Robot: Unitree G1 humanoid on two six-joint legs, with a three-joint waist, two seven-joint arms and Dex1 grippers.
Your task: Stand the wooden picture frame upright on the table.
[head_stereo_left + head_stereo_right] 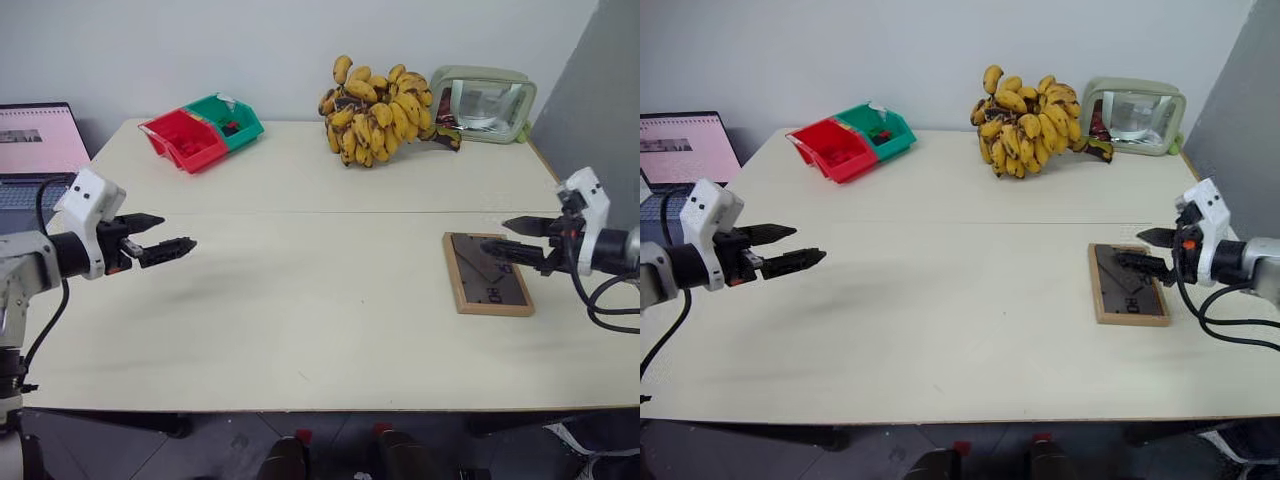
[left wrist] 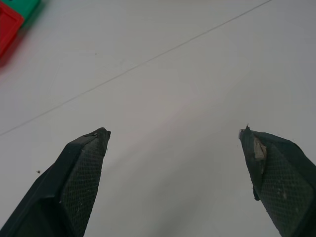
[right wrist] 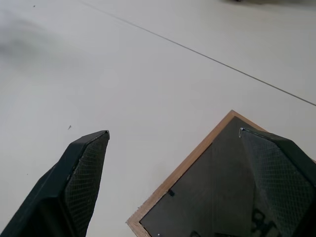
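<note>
The wooden picture frame (image 1: 489, 273) lies face down on the bench (image 1: 300, 300), dark back up, so it cannot stand yet. The right gripper (image 1: 512, 238) hovers over it, fingers spread wide and empty, seemingly ready to grasp. The left gripper (image 1: 175, 233), equally spread, hangs well apart from the frame.

Large printed characters on the frame's dark back.
</note>
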